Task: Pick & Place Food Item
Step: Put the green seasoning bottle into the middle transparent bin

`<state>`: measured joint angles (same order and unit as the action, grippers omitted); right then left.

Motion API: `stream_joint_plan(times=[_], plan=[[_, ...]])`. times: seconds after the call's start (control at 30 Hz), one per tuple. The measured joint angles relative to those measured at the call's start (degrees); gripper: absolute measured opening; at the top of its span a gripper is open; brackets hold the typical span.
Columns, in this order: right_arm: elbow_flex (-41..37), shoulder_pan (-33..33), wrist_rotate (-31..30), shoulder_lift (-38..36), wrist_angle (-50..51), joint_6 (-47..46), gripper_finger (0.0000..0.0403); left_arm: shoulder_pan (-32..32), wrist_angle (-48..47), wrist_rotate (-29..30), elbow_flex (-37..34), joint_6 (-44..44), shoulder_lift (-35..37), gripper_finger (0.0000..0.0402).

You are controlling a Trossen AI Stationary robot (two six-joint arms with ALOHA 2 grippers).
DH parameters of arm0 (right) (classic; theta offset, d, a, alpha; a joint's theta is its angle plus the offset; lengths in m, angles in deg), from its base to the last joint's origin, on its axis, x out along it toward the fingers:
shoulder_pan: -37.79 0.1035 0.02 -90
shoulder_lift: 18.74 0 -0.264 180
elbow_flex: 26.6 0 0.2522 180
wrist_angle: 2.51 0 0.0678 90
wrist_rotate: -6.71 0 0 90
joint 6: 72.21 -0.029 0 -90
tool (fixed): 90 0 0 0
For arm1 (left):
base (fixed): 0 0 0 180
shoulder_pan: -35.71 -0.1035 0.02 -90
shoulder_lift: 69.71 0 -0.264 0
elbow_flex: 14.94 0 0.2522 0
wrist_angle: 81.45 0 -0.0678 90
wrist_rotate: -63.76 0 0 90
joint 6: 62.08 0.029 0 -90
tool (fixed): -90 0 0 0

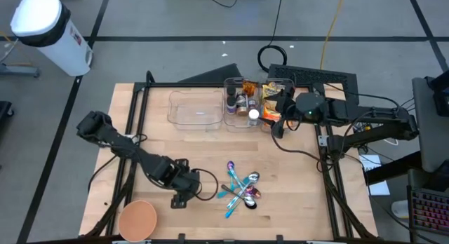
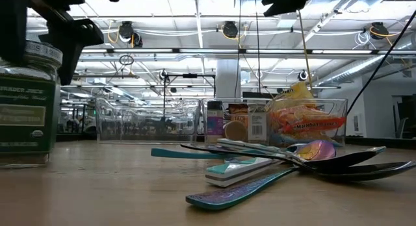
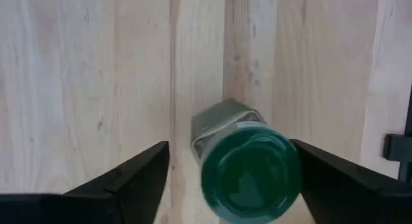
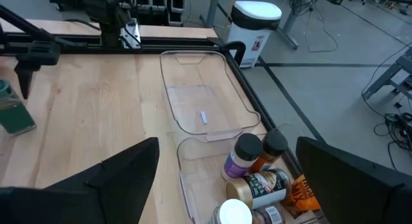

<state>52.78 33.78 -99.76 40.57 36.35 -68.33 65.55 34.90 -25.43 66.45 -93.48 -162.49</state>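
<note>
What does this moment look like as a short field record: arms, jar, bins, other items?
left gripper: open, above the green-lidded jar, fingers either side, not closed on it
jar: upright on the wooden table
right gripper: open, hovering over the bins at the table's far edge
empty clear bin: nothing inside
filled clear bin: holds spice jars and a snack bag
cutlery pile: spoons, loose on the table
orange bowl: near front edge

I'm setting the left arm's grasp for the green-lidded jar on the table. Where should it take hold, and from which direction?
Probably the glass body just below the green lid, approached from straight above. The jar stands upright on the table, and the left tool hangs over it, open, one finger on each side, apart from the glass. Lowering and closing there should seat it.
</note>
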Motion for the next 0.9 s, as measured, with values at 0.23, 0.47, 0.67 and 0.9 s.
stream_joint_plan(times=[0.23, 0.47, 0.67, 0.9], plan=[[0.0, 0.0, 0.0, -0.14, 0.98, -0.13, 0.0357, -2.6, -0.04, -6.58, 0.46, 1.25, 0.24, 0.0208], [0.04, 0.0, 0.0, -0.27, 0.85, -1.22, 0.0357, -8.28, -7.29, -5.15, 10.69, 11.54, 0.63, 0.0208], [0.04, 0.0, 0.0, -1.78, 1.43, -1.66, 0.0357, -15.34, -14.14, 2.47, 27.04, 25.87, 0.7, 0.0208], [0.07, 0.0, 0.0, -4.88, 2.0, -1.68, 0.0357, -27.56, -13.31, 4.23, 38.45, 39.79, 0.72, 0.0208]])
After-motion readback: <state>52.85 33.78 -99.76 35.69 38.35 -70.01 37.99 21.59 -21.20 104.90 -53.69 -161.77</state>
